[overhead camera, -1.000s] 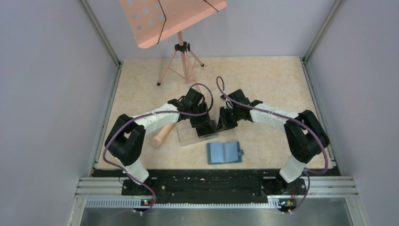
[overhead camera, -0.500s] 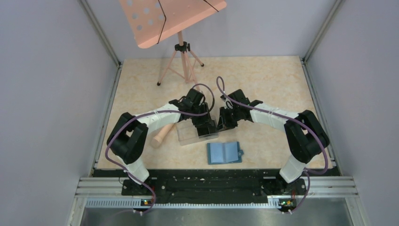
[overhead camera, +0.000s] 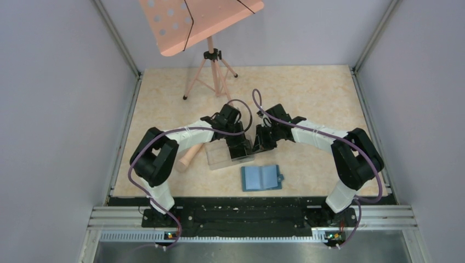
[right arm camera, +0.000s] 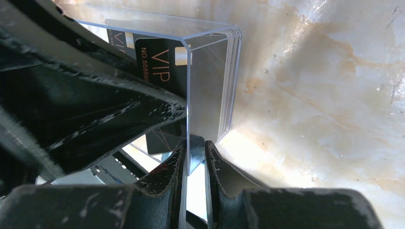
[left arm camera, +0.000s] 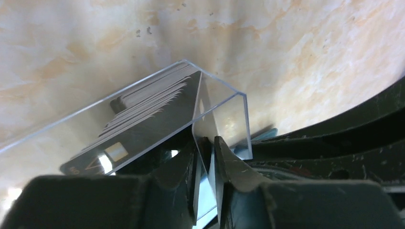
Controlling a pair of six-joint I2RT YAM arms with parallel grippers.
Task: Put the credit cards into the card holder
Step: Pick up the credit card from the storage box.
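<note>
The left arm's elbow has swung inward toward the middle, while its left gripper (overhead camera: pixel 239 150) has stayed at the clear box (overhead camera: pixel 219 156) and its fingers have drawn closer together. The surface (overhead camera: pixel 307 93) carries a pink music stand (overhead camera: pixel 197 22) at 12 o'clock and the clear box near the centre. A wooden handle (overhead camera: pixel 189 156) lies at 9 o'clock of the box.

The card holder (overhead camera: pixel 261 177) lies open and flat at 5 o'clock of the box, apart from it, its pockets showing and none visibly filled. The credit cards (left arm camera: pixel 143 119) lie flat as a dark stack inside the box.

The left fingers are narrow, one on each side of the box's end wall, and seem to pinch it. The right gripper (overhead camera: pixel 257 143) meets the box from 3 o'clock. Its fingers are nearly together, clamped on a clear wall edge.

By my reading the task is barely begun: no card is out of the box, and every card has yet to reach the holder.
</note>
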